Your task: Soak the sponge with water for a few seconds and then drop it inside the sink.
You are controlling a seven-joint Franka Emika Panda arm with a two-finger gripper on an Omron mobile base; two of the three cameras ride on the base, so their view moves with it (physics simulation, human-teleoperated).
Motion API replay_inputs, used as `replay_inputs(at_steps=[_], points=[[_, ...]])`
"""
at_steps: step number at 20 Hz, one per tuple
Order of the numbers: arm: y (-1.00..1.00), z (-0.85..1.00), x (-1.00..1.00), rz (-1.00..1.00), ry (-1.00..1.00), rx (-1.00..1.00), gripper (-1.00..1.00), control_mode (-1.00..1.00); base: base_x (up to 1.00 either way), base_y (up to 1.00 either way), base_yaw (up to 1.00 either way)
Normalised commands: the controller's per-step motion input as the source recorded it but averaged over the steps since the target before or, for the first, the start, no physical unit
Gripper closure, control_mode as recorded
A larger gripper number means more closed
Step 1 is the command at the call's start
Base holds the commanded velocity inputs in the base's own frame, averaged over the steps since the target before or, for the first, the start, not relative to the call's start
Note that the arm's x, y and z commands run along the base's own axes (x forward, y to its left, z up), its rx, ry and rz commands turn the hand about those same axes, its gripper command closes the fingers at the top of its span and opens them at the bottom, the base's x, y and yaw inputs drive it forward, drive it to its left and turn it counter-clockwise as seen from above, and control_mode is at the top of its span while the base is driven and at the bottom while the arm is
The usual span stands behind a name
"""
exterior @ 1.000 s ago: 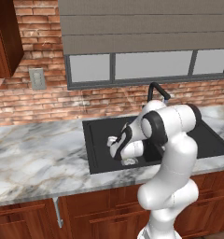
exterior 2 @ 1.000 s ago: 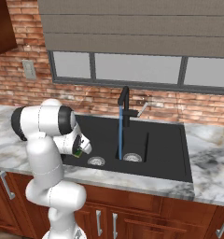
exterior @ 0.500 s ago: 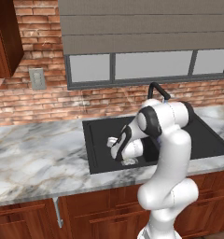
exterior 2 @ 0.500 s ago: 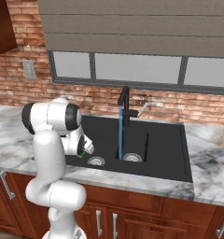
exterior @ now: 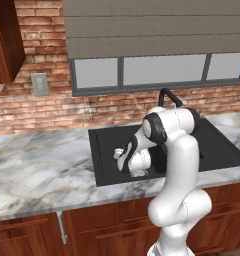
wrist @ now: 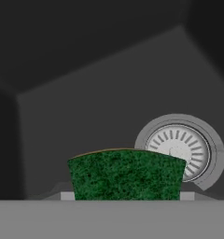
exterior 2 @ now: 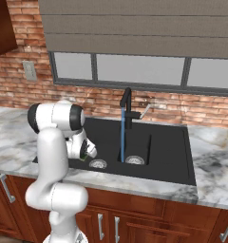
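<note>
My gripper (exterior 2: 87, 153) is low in the larger basin of the black sink (exterior 2: 158, 137), shut on the sponge (exterior 2: 84, 154). In the hand view the sponge's dark green face (wrist: 127, 173) fills the space between the fingers, with a thin yellow edge on top. A round silver drain (wrist: 181, 151) lies just beyond it on the basin floor (wrist: 86, 93). The water (exterior 2: 122, 135) falls as a thin blue stream from the black faucet (exterior 2: 128, 107), to the right of the sponge and apart from it. In the left base view the hand (exterior: 124, 160) hangs over the sink (exterior: 107, 140).
Marble counter (exterior: 37, 170) surrounds the sink, with wooden cabinets (exterior 2: 135, 218) below. A brick wall and a window (exterior 2: 135, 69) stand behind. A second drain (exterior 2: 134, 160) sits under the stream. A divider (exterior 2: 150, 142) separates the smaller basin on the right.
The arm's elbow and upper joints have swung sideways. The hand with the sponge has barely shifted inside the basin. The water keeps running.
</note>
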Motion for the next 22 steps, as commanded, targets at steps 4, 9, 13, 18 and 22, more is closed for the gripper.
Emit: replay_inputs(at_steps=[4,9,13,18,22], points=[[0.0,-0.25,0.0,0.0,0.0,0.0,1.0,-1.0,0.0,0.0,0.0],[0.01,-0.09,0.0,0.0,0.0,0.0,1.0,-1.0,0.0,0.0,0.0],[0.0,0.0,0.0,0.0,0.0,0.0,1.0,-1.0,0.0,0.0,0.0],[0.0,0.0,0.0,0.0,0.0,0.0,-1.0,-1.0,0.0,0.0,0.0],[0.0,0.0,0.0,0.0,0.0,0.0,-1.0,-1.0,0.0,0.0,0.0]])
